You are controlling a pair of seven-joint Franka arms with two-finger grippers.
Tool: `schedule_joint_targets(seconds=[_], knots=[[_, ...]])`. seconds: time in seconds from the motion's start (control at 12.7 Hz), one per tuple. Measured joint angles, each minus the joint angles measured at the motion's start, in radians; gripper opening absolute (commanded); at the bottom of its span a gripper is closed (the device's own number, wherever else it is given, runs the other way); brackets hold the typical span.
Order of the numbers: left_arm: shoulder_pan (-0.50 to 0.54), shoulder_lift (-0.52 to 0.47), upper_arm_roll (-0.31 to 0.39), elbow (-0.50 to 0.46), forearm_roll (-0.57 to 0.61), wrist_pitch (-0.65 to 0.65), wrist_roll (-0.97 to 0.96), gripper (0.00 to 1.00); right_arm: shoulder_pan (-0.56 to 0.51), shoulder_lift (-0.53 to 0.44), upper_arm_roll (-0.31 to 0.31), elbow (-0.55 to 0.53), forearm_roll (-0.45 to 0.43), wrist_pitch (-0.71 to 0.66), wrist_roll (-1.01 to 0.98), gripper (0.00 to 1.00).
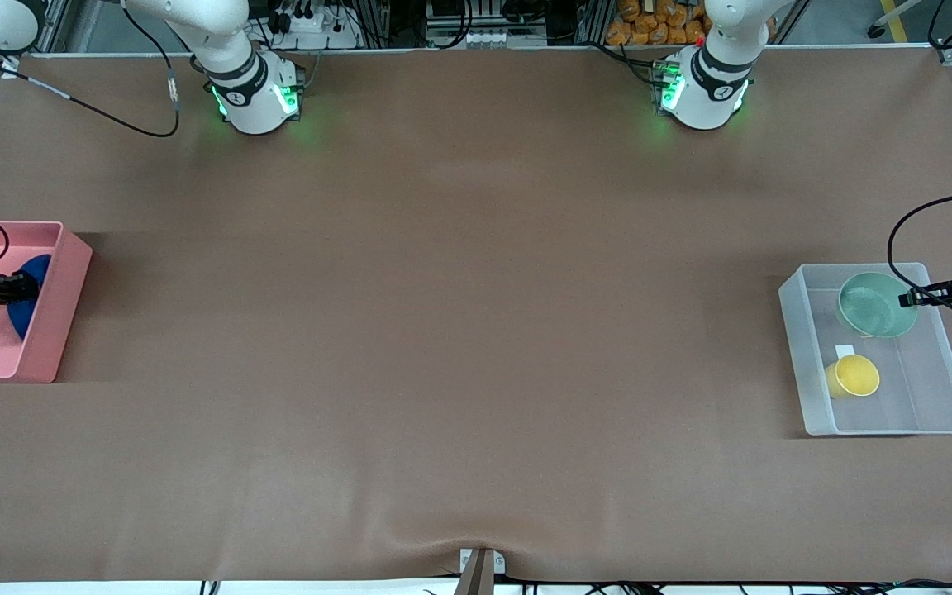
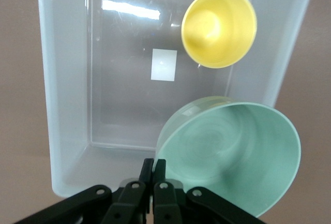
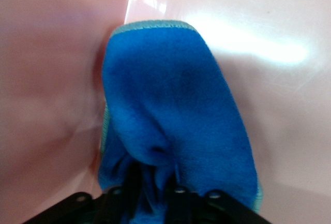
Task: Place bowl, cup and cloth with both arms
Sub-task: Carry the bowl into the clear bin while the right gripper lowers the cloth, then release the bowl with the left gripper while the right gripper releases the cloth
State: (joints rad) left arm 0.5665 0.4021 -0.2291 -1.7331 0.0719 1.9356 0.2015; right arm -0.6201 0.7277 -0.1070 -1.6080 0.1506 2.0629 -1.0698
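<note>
The mint-green bowl (image 1: pixel 877 304) is tilted in the air above the clear plastic bin (image 1: pixel 798 364) at the left arm's end of the table. My left gripper (image 1: pixel 910 297) is shut on its rim. In the left wrist view my left gripper (image 2: pixel 153 169) pinches the edge of the bowl (image 2: pixel 238 151). The yellow cup (image 1: pixel 854 376) sits in the same bin, nearer the front camera, and shows in the left wrist view (image 2: pixel 220 27). My right gripper (image 1: pixel 26 287) is letting go of the blue cloth (image 1: pixel 36 268) inside the pink bin (image 1: pixel 54 314). In the right wrist view the cloth (image 3: pixel 170 100) bulges out from the right gripper (image 3: pixel 152 182).
A white label (image 1: pixel 844 350) lies on the clear bin's floor between bowl and cup. The pink bin's wall (image 3: pixel 51 79) is close beside the cloth. The brown table cover (image 1: pixel 476 330) spans between the two bins. Cables trail near both wrists.
</note>
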Motion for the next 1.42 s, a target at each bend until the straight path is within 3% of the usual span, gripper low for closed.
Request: schedule_joint_targets(seconds=[0.71,1.02,1.42], knots=[[0.082,0.112,0.001,0.006,0.004,0.113,0.131,0.0,-0.011,0.013,0.004,0.006,0.023,0.011,-0.023,1.0],[0.084,0.15,-0.001,0.005,0.005,0.159,0.132,0.0,-0.003,0.009,0.014,0.066,0.0,0.01,-0.077,1.0],[0.084,0.185,-0.001,-0.026,0.025,0.245,0.132,0.0,0.049,-0.102,0.017,0.112,-0.093,-0.159,-0.041,1.0]])
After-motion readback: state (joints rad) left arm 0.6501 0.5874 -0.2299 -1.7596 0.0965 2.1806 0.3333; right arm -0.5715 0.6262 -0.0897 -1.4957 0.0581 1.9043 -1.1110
